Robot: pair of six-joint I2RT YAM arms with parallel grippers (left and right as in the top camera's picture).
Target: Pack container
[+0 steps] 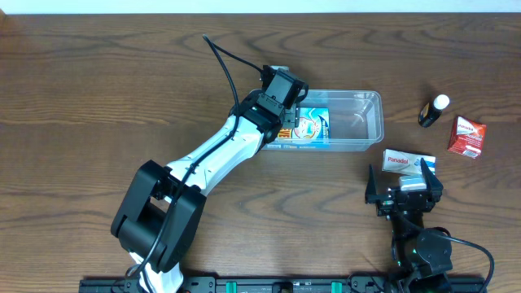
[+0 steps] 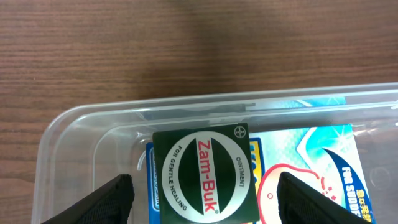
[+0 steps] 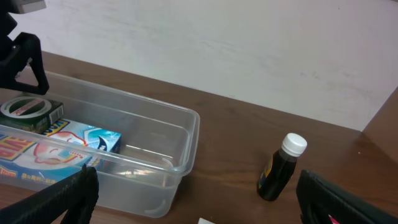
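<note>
Our left tool (image 2: 205, 190) hangs over the left end of the container (image 1: 370, 122) with its jaws standing wide. In the left wrist view a dark green Zam-Buk box (image 2: 202, 174) lies between the fingers (image 2: 121, 199), with a gap on either side. So we judge this tool to have hold of nothing. The green box rests on a larger blue box (image 1: 313, 126) that lies flat on the container's floor.

Our right tool (image 1: 404, 185) is spread fully open and empty, low on the right side of the table (image 1: 98, 98). Just ahead of it lies a white Panadol box (image 1: 404, 160).

The container sits mid-table, its long axis running left to right. Its left half is filled and its right half is bare. From the right tool it lies ahead and to the left, with the bare end nearer.

What remains unpacked is all on the right. Beyond the Panadol box, a dark bottle with a white cap (image 1: 431, 111) and a red box (image 1: 466, 136) stand past the container's right end. We judge the right arm far better placed for these.

The Panadol box's long axis runs left to right, along the line between the right fingers. We think a wrist turn may be needed to take it across its narrow side.
</note>
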